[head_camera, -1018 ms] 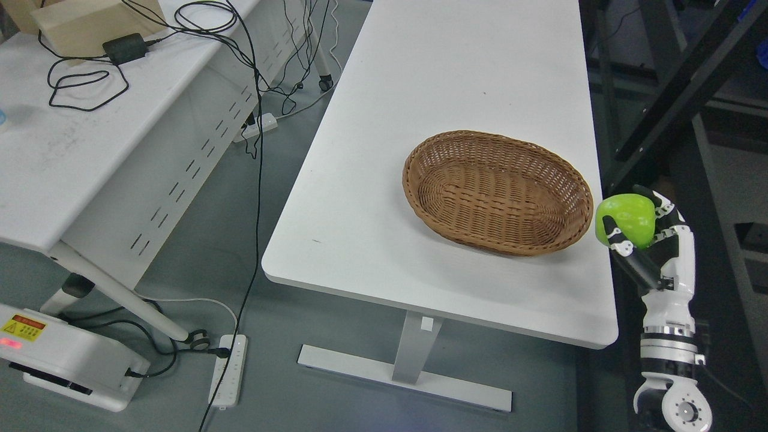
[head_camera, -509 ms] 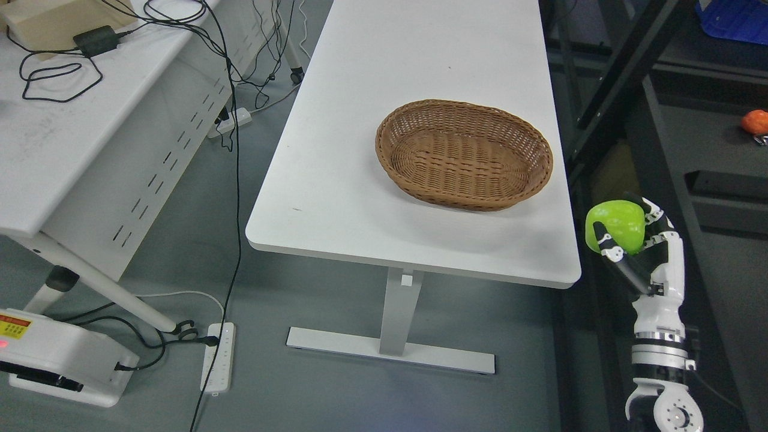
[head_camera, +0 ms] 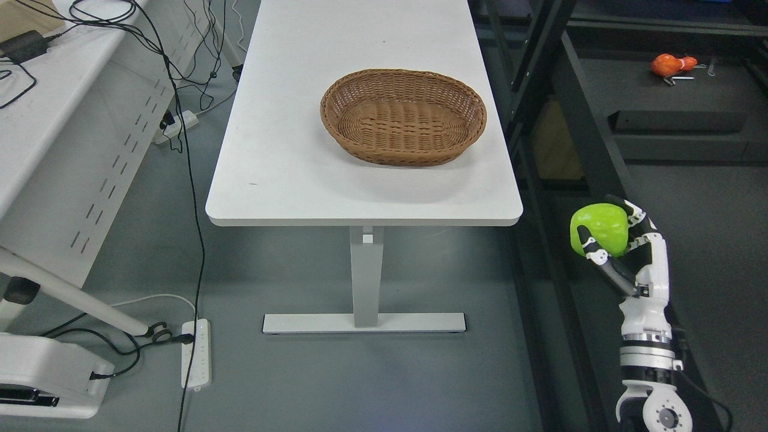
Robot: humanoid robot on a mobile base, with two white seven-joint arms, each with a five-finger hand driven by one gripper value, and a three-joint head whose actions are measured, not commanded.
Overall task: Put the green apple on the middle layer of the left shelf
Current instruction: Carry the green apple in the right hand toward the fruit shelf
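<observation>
The right hand (head_camera: 618,240) grips the green apple (head_camera: 600,230), its fingers hiding the apple's right side, near the dark shelf (head_camera: 672,120).

The right arm (head_camera: 648,336) is white with black joints, to the right of the bench (head_camera: 300,180). Its hand (head_camera: 624,252) has black finger segments with white and silver knuckles and a black thumb link. Below the wrist sits a silver ring over a black band. At the arm's lowest part, a round grey disc carries small screws.
</observation>
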